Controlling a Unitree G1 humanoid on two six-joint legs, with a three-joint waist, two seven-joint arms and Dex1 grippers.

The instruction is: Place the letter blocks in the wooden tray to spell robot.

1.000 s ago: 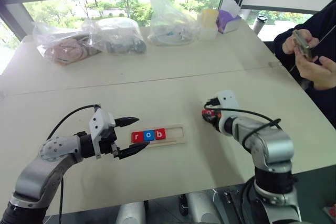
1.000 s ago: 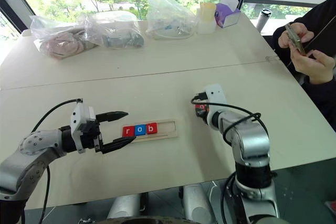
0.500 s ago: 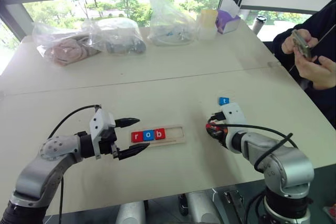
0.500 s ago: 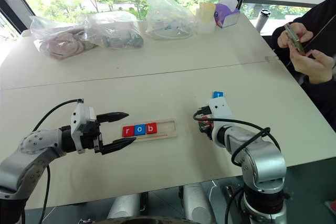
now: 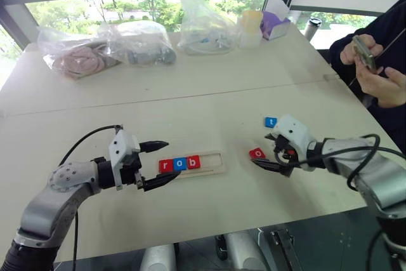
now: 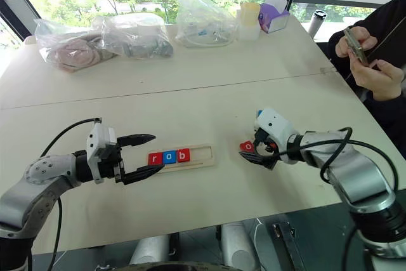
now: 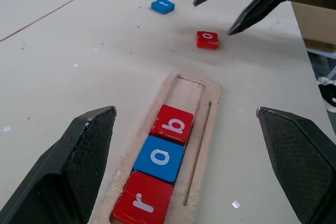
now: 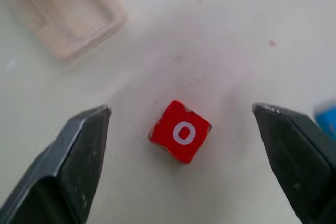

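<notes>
I take the wooden tray (image 5: 193, 164) as my landmark on the table (image 5: 190, 93). Three letter blocks sit in the tray's left portion, touching in a row: red r (image 5: 166, 165), blue o (image 5: 180, 164), red b (image 5: 193, 162). The tray's right portion holds no block.

To the right of the tray, apart from it, the red o block (image 5: 257, 153) lies flat on the table, letter up. Farther right of the tray and slightly beyond the red o, the blue t block (image 5: 271, 122) lies on the table.

My left gripper (image 5: 160, 164) hovers at the tray's left end, fingers spread wide, holding nothing; in the left wrist view the tray runs between its fingers (image 7: 79, 156).

My right gripper (image 6: 259, 150) sits right of the tray, beside the red o block. Its fingers (image 8: 79, 150) stand wide apart with the red o block between them in the right wrist view, untouched; it holds nothing.
</notes>
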